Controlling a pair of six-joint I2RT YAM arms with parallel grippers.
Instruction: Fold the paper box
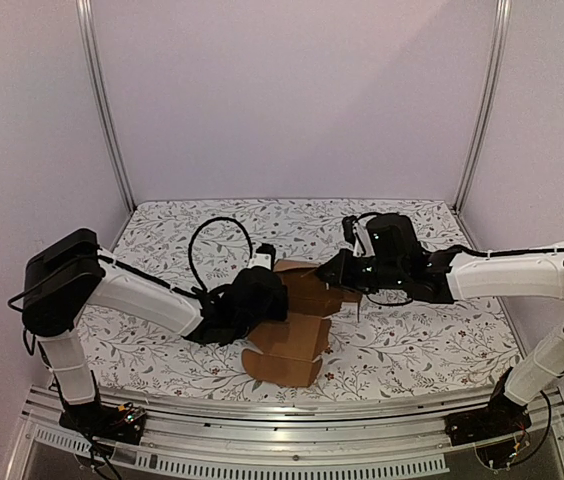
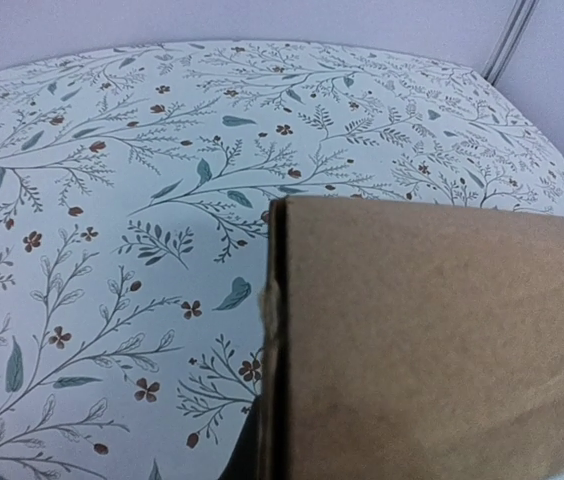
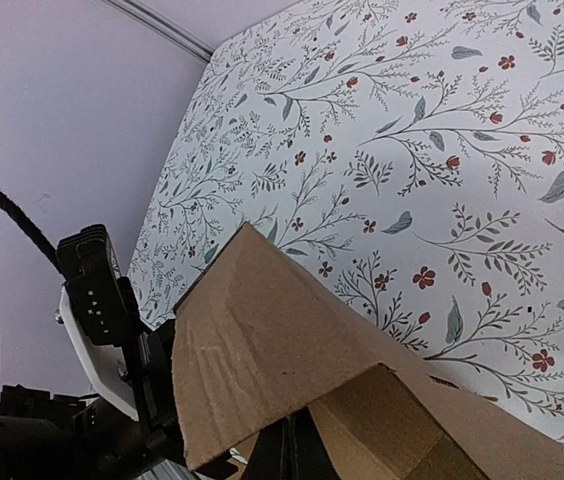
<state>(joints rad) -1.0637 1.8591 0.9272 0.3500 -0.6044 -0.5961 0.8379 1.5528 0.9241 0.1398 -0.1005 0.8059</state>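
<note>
Mid-fold: the paper box (image 1: 297, 335) stands half raised at the centre of the floral bench (image 1: 432, 340), with a claw on each side.

Its far panels are lifted into walls, while the near flaps lie flat toward the arm bases. The left claw (image 1: 277, 300) is closed thin on the left wall, whose brown face fills the lower right of that wrist view. The right claw (image 1: 340, 272) is closed under the far-right panel, which tents over its fingers. The step in hand looks like standing the walls up. The next move calls for creasing them square, then bringing the near flaps up and in without tearing the card.

Plain brown paper box (image 1: 297, 335) — table (image 1: 412, 340) white, leafy sprigs, seemingly reddish flowers.
</note>
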